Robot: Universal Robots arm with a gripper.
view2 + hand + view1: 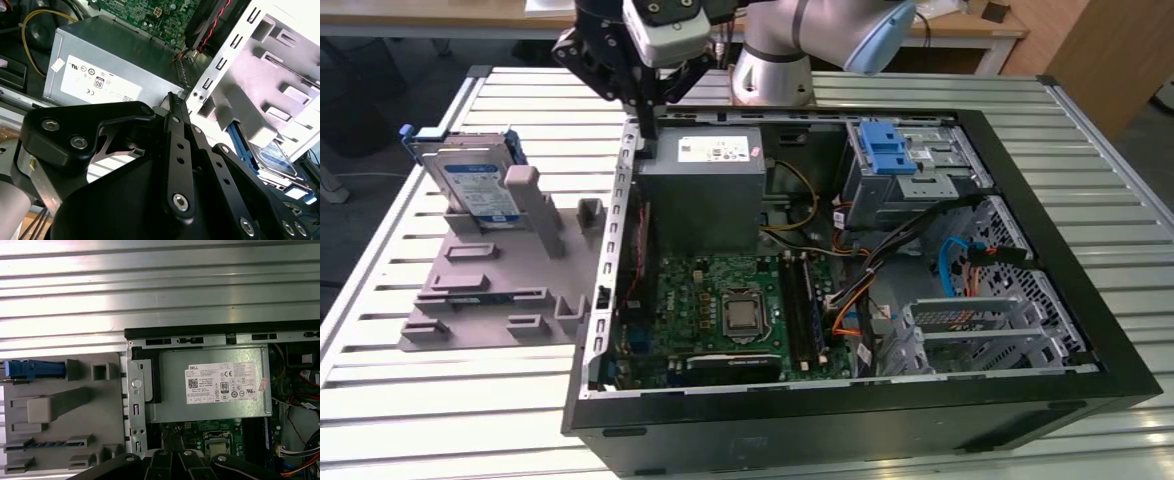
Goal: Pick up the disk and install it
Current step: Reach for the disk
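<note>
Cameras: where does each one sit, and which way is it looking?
Exterior view: off the arm, looking down at the open computer case and the disk standing on its grey holder at the exterior view's left; arm and pincer show.
First wrist view: on the wrist, looking down at the power supply and slatted table; pincer links show.
Second wrist view: on the wrist, looking along the pincer at the power supply.
Shared: both wrist views show the power supply and pincer.

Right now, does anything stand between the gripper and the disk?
Partly. The gripper hangs above the computer case's side wall; the disk stands in the grey holder, whose slanted post rises on the side facing the gripper.
</note>
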